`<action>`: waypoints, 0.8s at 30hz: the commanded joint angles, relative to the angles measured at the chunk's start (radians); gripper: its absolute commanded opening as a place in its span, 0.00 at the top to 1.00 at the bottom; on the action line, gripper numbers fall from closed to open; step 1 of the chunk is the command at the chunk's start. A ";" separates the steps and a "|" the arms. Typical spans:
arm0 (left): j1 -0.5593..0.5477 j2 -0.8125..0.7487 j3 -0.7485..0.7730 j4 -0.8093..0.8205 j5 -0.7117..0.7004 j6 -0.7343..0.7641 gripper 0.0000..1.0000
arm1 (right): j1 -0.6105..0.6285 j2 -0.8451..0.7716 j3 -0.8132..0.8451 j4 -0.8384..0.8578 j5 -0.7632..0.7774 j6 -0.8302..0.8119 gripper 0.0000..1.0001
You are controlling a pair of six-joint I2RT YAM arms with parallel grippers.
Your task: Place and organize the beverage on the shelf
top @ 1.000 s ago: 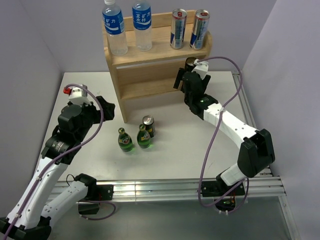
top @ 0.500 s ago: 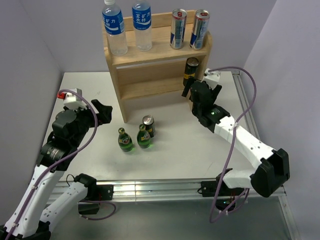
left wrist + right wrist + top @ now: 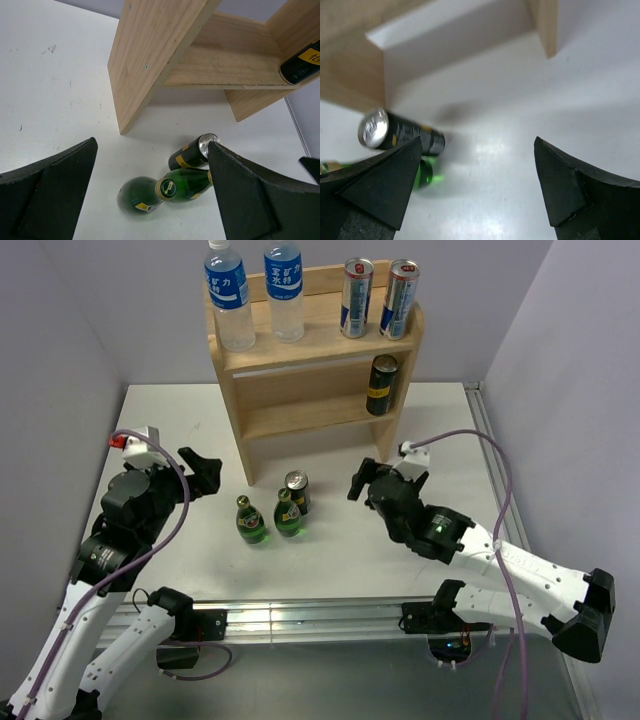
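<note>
Over table (image 3: 150,425), L tool (image 3: 210,472) & R tool (image 3: 359,481) wide open, empty.

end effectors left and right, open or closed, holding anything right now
left end effector: open, holding nothing
right end effector: open, holding nothing

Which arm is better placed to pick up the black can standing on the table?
Probably the right arm: its open jaws are near the black can, with nothing between. The left arm is farther, with a green bottle near its path.
</note>
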 commanded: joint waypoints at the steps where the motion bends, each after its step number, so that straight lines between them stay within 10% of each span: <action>1: -0.003 -0.020 -0.005 -0.007 -0.015 -0.018 0.01 | 0.076 0.005 -0.065 -0.017 -0.057 0.115 0.00; 24: -0.003 -0.097 0.010 -0.130 -0.018 -0.006 0.01 | 0.164 0.481 -0.016 0.368 -0.249 0.006 0.00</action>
